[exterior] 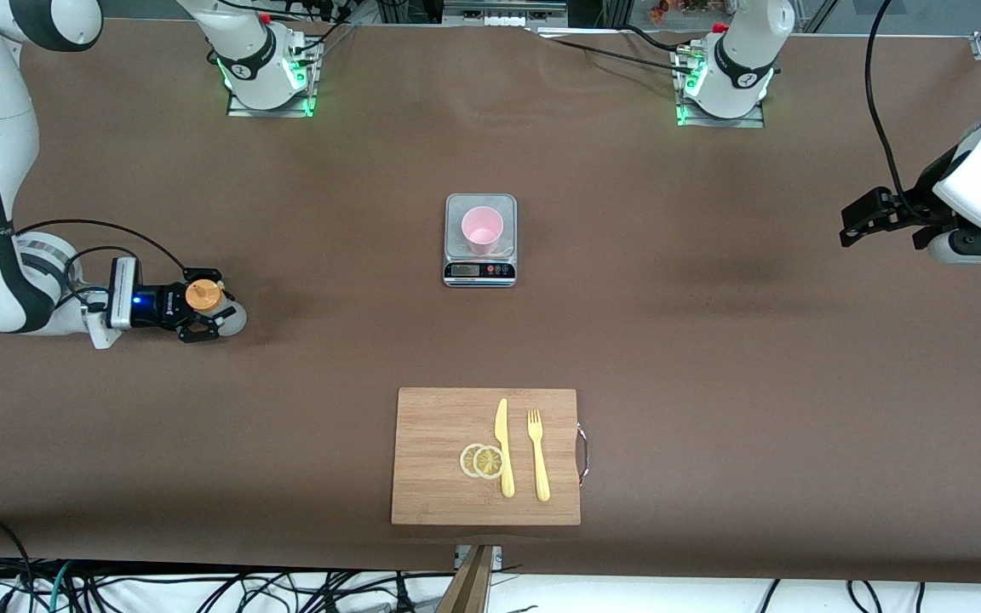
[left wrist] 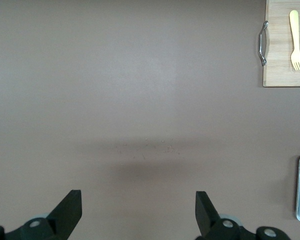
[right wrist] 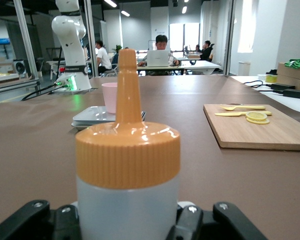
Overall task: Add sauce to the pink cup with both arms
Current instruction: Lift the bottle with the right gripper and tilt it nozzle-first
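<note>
At the middle left of the front view, the right gripper [exterior: 199,317] sat low at the right arm's end of the table, its fingers closed on the sauce bottle [exterior: 203,295] — the orange cap faced up at the camera. In the right wrist view the bottle [right wrist: 127,165] stood upright between the black fingers [right wrist: 187,225], filling the lower centre of the frame.

The pink cup [exterior: 482,230] stood upright on a small kitchen scale [exterior: 479,271] at the centre of the front view, well apart from the bottle.

At the right edge of that view the left gripper [exterior: 861,223] hung over bare table, fingers spread wide and holding nothing.

Lower centre — nearer the front camera than the scale — lay a wooden cutting board [exterior: 431,494] bearing a yellow knife [exterior: 503,447], a yellow fork [exterior: 538,455] and two lemon slices [exterior: 482,461].
</note>
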You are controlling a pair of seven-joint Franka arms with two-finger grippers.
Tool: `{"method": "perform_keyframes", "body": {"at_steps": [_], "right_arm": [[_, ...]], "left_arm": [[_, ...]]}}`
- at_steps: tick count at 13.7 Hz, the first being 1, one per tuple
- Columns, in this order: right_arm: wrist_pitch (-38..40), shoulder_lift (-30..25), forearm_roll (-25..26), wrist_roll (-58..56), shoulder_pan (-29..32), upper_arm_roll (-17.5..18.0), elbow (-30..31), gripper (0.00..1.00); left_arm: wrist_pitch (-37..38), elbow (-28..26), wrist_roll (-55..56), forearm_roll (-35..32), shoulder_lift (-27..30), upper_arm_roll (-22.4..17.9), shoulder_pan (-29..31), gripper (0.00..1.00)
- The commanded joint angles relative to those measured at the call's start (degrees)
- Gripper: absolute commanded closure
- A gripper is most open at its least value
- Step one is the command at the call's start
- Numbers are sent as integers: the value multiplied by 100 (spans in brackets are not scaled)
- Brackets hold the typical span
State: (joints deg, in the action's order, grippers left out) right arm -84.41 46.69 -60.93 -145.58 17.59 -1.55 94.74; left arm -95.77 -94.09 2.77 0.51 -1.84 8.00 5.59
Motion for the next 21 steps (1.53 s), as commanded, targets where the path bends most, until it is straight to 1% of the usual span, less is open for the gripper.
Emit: {"method": "perform_keyframes", "body": {"at_steps": [1, 3, 4, 7, 9, 11, 13, 15, 17, 21], "right_arm": [[4, -55, 239, 117, -159, -12, -342, 100], [-154, -160, 327, 520, -282, -21, -351, 100], [-268, -317, 397, 688, -405, -30, -351, 100], [-856, -1002, 1107, 1398, -809, -30, -351, 100], [-1155, -1241, 1573, 2197, -985, -12, -360, 100], [-1332, -1338, 1724, 2761, -1266, -21, -377, 100], [-1455, -1365, 2285, 3323, -1600, -12, -622, 100], [-1455, -1417, 2620, 4034, -1933, -12, -790, 100], [-1569, -1426, 3181, 4668, -2329, -12, -939, 100], [-1701, -1619, 3832, 5810, -2953, -12, -940, 100]], "left_arm": [[49, 172, -145, 107, -80, 18, 39, 0], [49, 172, -145, 107, -80, 18, 39, 0], [58, 172, -145, 116, -80, 18, 39, 0], [49, 172, -145, 116, -80, 18, 39, 0], [49, 172, -145, 107, -80, 18, 39, 0], [49, 172, -145, 116, -80, 18, 39, 0], [49, 172, -145, 116, -80, 18, 39, 0], [49, 163, -145, 116, -80, 18, 48, 0], [49, 163, -145, 116, -80, 18, 48, 0], [58, 163, -145, 116, -80, 18, 48, 0]]}}
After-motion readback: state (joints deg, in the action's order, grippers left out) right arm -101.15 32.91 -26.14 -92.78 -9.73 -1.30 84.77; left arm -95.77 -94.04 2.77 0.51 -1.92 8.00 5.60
